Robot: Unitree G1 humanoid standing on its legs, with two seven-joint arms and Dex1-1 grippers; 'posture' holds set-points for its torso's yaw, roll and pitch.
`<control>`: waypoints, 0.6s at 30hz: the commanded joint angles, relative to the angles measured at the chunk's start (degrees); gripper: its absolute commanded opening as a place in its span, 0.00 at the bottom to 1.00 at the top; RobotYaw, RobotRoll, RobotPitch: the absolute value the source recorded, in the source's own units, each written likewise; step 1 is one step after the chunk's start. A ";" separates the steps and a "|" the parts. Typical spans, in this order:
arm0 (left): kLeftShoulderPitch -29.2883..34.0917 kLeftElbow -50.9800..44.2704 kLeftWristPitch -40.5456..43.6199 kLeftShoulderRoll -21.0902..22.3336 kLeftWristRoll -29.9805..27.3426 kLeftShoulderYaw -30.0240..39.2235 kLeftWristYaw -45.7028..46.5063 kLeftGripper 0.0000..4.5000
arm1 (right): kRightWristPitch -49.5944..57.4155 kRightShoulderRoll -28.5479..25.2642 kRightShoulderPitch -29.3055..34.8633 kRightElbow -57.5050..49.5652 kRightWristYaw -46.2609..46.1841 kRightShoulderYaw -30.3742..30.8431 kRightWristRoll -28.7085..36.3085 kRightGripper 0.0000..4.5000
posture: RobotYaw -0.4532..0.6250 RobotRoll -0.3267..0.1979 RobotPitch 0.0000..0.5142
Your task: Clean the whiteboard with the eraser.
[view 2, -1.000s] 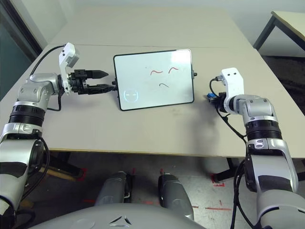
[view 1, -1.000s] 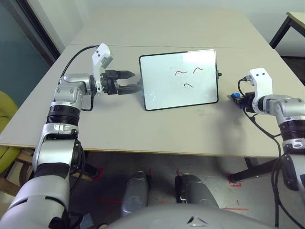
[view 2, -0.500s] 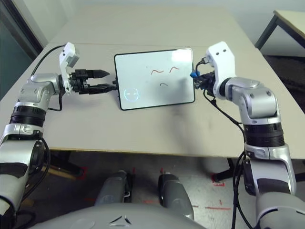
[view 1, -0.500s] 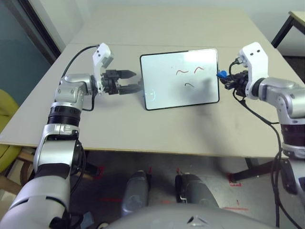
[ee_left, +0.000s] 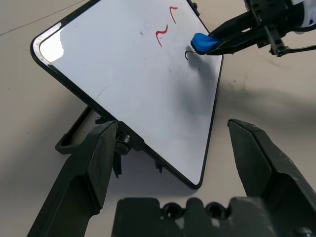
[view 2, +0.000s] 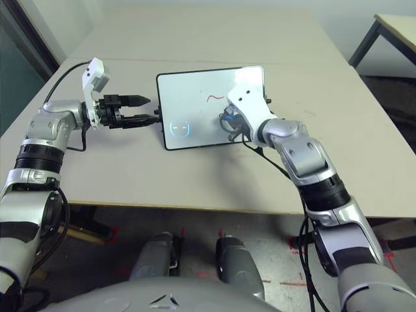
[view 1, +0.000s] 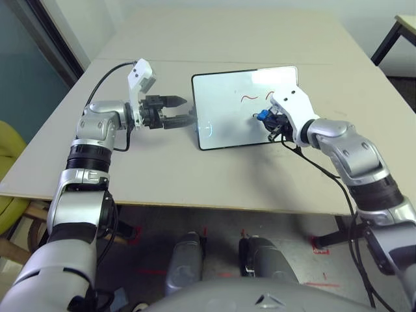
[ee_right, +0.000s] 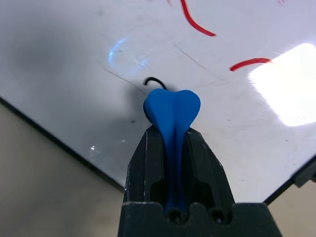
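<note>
A chair [view 1: 9,175] is seen left of the board, beyond the table's edge. The table [view 1: 156,175] is spread beneath and around the board. The left gripper [view 1: 189,110] is held just beside the board's left edge, with its two fingers apart and pointed toward the frame; nothing is gripped between them.

The board [view 1: 224,123] is propped at a tilt on its stand [ee_left: 72,138], in the middle stretch of the table. It is bordered by a thin black frame [ee_left: 214,106] with rounded corners. A ring of light [view 2: 179,129] is reflected low on the board's left part. Two red marks [ee_left: 161,36] are drawn farther right, on the board's far half, and a short black mark [ee_left: 187,53] is drawn nearer the robot than they are.

The eraser [ee_right: 173,111] is held over the board's right half, its end right beside the black mark, which is partly covered in the right wrist view. Whether the surface is touched cannot be told. The eraser is clamped between the closed fingers of the right gripper [ee_right: 173,136], reached in from the board's right side. A second table [view 2: 398,34] is placed well apart from the board, at far right.
</note>
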 commanded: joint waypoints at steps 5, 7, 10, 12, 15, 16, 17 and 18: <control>0.20 -0.63 0.01 0.12 -0.34 0.21 0.31 1.00 | -2.69 -0.03 -0.68 4.36 1.21 2.03 -4.08 0.07 | 0.53 0.62 0.14; 0.15 -0.58 -0.05 0.09 -0.33 0.19 0.31 1.00 | -3.58 0.03 -0.85 4.96 1.63 2.55 -4.98 0.07 | 0.53 0.62 0.13; 0.06 -0.57 -0.15 0.01 -0.32 0.20 0.41 1.00 | -5.34 0.39 -1.11 6.22 2.29 4.01 -6.52 0.07 | 0.54 0.62 0.13; 0.12 -0.78 -0.06 0.06 -0.39 0.23 0.45 1.00 | -6.27 1.14 -1.43 6.65 2.60 4.68 -7.28 0.07 | 0.54 0.62 0.13; 0.27 -0.98 0.03 0.22 -0.42 0.25 0.44 1.00 | -6.86 2.93 -2.40 7.19 2.81 4.80 -7.80 0.07 | 0.54 0.62 0.12; 0.27 -0.97 0.04 0.29 -0.42 0.28 0.43 1.00 | -7.06 3.59 -2.91 7.45 2.84 4.81 -8.02 0.07 | 0.54 0.62 0.12; 0.25 -0.95 0.04 0.35 -0.43 0.32 0.40 1.00 | -7.26 4.16 -3.37 7.67 2.96 4.82 -8.29 0.07 | 0.54 0.62 0.12; 0.20 -0.92 0.02 0.40 -0.40 0.35 0.39 1.00 | -7.37 4.72 -3.83 7.80 3.09 4.86 -8.49 0.07 | 0.54 0.62 0.12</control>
